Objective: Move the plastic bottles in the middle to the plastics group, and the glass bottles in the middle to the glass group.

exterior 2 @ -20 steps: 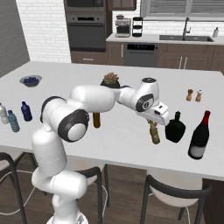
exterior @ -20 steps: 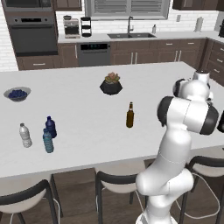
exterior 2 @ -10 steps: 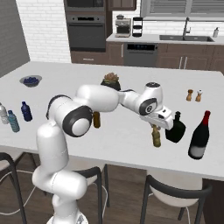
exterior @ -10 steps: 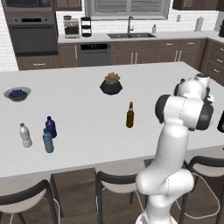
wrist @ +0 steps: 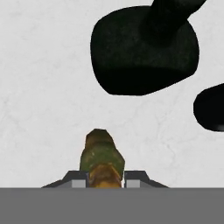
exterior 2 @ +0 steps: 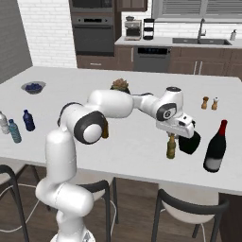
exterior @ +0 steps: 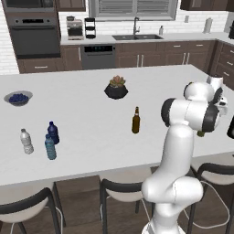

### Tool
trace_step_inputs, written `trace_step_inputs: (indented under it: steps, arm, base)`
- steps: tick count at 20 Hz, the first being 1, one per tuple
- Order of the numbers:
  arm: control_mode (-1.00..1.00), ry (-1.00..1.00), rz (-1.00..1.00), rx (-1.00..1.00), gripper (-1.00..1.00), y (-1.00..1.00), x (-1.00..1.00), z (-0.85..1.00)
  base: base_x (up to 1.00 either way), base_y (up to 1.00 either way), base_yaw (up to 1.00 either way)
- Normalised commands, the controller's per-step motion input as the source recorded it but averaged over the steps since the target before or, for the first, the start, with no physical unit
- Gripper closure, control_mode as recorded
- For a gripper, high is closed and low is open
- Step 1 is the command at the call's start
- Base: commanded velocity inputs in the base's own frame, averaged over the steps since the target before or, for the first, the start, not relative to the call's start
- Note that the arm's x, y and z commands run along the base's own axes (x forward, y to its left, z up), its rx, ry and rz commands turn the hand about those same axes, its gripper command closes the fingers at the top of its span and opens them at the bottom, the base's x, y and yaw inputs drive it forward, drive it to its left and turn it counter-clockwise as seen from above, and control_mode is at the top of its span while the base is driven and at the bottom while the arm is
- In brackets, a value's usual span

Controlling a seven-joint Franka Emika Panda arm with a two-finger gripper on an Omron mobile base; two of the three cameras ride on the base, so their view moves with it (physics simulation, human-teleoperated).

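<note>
My gripper [exterior 2: 172, 136] is shut on the neck of the olive-yellow green glass bottle [exterior 2: 171, 148], which stands upright at counter level. In the hand view its fingertips [wrist: 78, 180] flank the olive bottle [wrist: 102, 155]. Just to its right is the squat black bottle [exterior 2: 191, 142] [wrist: 144, 57], with a dark red-capped wine bottle [exterior 2: 215, 147] [wrist: 212, 107] beyond. The amber-brown bottle [exterior: 135, 121] stands mid-counter. At the left stand the teal plastic bottle [exterior: 50, 147] [exterior 2: 15, 131], the navy bottle [exterior: 53, 132] [exterior 2: 29, 120] and the clear whitish bottle [exterior: 26, 140] [exterior 2: 4, 123].
A potted plant [exterior: 116, 88] sits at the counter's back middle and a bowl of blueberries [exterior: 18, 98] at the far left. Two small shakers [exterior 2: 209, 102] stand behind the glass bottles. Stools [exterior 2: 189, 208] line the near edge.
The arm has carried the olive bottle a little to the right and lower, closer to the squat black bottle. The other bottles have stayed put.
</note>
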Motion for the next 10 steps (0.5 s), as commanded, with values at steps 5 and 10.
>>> trace_step_inputs:
  steps: [5,10]
  arm:
    - [-1.00,0.00,0.02,0.00,1.00,0.09,0.00,-0.27]
    - [-1.00,0.00,0.02,0.00,1.00,0.05,0.00,-0.30]
  base:
    - [0.00,0.00,0.00]
    - [0.00,0.00,0.00]
